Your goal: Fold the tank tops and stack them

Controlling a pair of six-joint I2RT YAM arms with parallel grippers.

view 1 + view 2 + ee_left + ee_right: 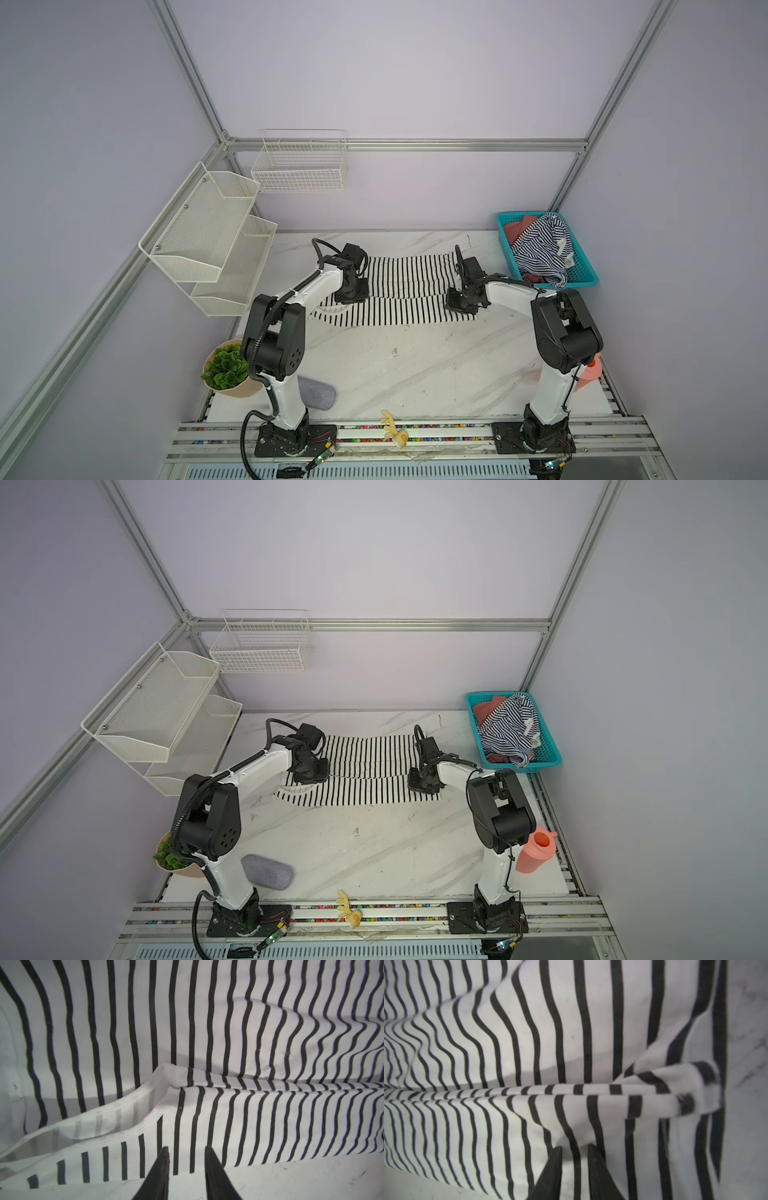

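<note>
**Entry: white tank top, mid-fold**

The white tank top [399, 291] with black stripes is lying sideways across the back of the table [395, 374], flat but for a raised fold ridge running along its length. The navy striped tank top [540, 249] is sitting crumpled in the teal basket [503, 232] at the right rear, not yet folded.

**Risks I am watching:**
- Both grippers are working near layered cloth. If the tips close on the upper layer alone, I expect the layers to separate and the fold to open.
- At the left end the trimmed armhole edge is curling loose. It could trail or flip over if that end is carried.
- At the right end the ridge is bunching into a thick roll, which could set a crooked crease.
- Uneven travel between the arms would probably skew the stripes.

**Grippers:**
- The left gripper [186, 1148] is standing slightly open over the near edge of the cloth. It is holding nothing, and the flat striped cloth is showing in the gap.
- The right gripper [575, 1147] is parted about as far. A small pucker of cloth is rising between its tips, but I am seeing no clamp on it.

**Position:** The top is spanning the space between the two grippers, one end under each. The fold ridge is lying just beyond both sets of tips.
</note>
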